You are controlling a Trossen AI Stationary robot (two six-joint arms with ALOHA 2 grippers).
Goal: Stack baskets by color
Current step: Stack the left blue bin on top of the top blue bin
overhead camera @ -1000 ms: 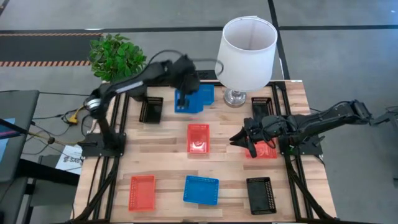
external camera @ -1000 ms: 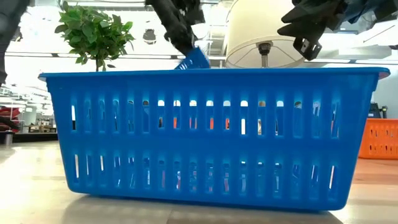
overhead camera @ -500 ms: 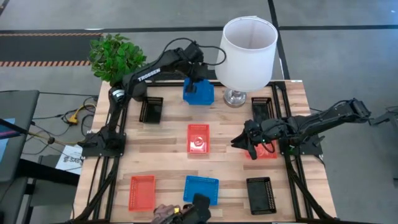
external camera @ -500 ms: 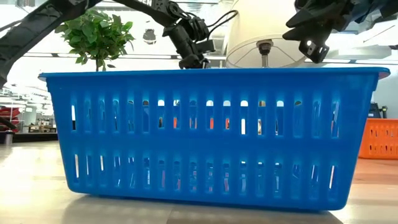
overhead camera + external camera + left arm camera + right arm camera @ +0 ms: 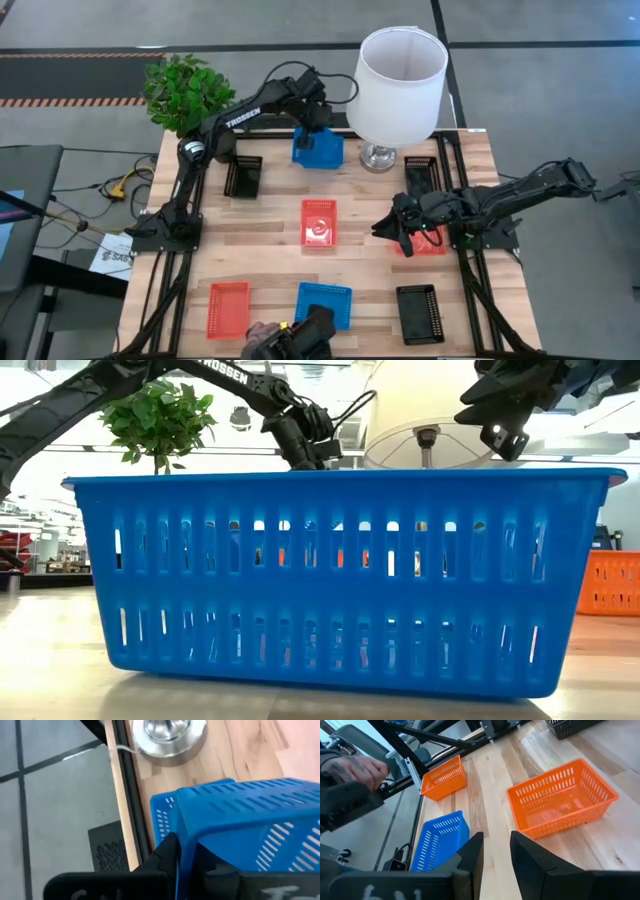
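My left gripper (image 5: pixel 311 126) reaches to the far middle of the table and is shut on a blue basket (image 5: pixel 320 148). That basket sits in a second blue basket (image 5: pixel 164 816) beside the lamp's foot. In the low view the left gripper (image 5: pixel 309 452) shows just above the near blue basket's rim (image 5: pixel 340 478). My right gripper (image 5: pixel 399 228) hovers open and empty over a red-orange basket (image 5: pixel 428 243) at the right. Another red-orange basket (image 5: pixel 319 222) lies at the table's middle. My left gripper pinches the upper blue basket's side wall at its rim (image 5: pixel 186 851) between its two fingers, one finger (image 5: pixel 167 854) outside and one inside. The fingers slant down from the near left. The basket rests tilted in the blue basket below it.
The white lamp (image 5: pixel 398 80) stands right of the blue stack, a plant (image 5: pixel 186 90) at the far left. Black baskets (image 5: pixel 243 176) (image 5: pixel 420 172) (image 5: pixel 419 313), a red-orange basket (image 5: pixel 228 308) and a blue basket (image 5: pixel 325 298) lie around. A person's hand (image 5: pixel 290 340) reaches in at the near edge.
My left gripper has gone down and toward the lamp with the blue basket, which was lifted and tipped and now sits in the other blue basket. A person's hand has come in over the near edge by the near blue basket.
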